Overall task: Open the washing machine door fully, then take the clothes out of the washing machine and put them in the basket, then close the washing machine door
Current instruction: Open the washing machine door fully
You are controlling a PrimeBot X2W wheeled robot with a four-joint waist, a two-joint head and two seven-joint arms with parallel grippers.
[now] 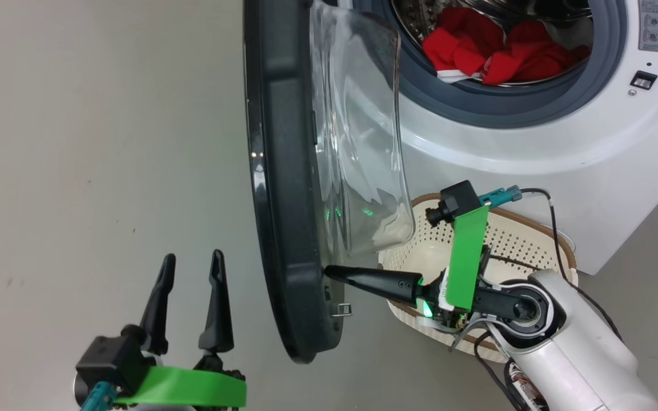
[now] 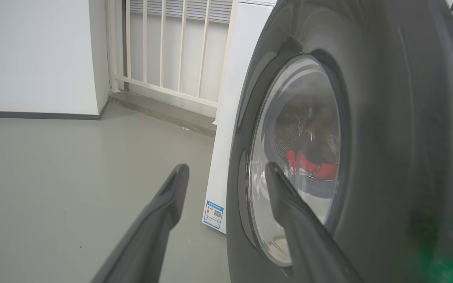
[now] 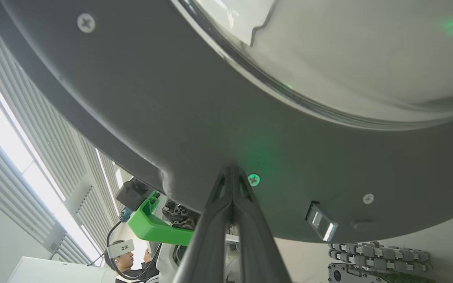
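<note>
- Two sets of jaws. The left jaws stand wide apart with nothing between their two dark fingers [image 1: 216,302].
- The right jaws are shut tight, the two fingers [image 1: 372,282] pressed together into one point and gripping nothing.
- One washing machine door [image 1: 283,228] stands swung out, edge-on in the head view. It is between the two sets of jaws: its outer face is towards the left jaws and its inner face towards the right jaws.
- The closed tip of the right jaws rests against the door's inner rim, low down. It is just beside one green-lit screw [image 3: 253,179]; three screws show on that rim in all.
- One bulging glass window [image 1: 357,142] is just above the right jaws.
- The left jaws are apart from the door, over the bare floor [image 1: 77,171].
- One washing machine [image 1: 534,142] lies beyond both sets of jaws, with one blue sticker [image 2: 213,214] low on its side.
- One heap of red clothes [image 1: 494,51] is in the drum, well apart from both jaws; the number of pieces cannot be told.
- One basket [image 1: 512,240] sits behind the right jaws, under that arm's wrist.
- One person [image 3: 126,259] shows beyond the door's edge in the right wrist view.
</note>
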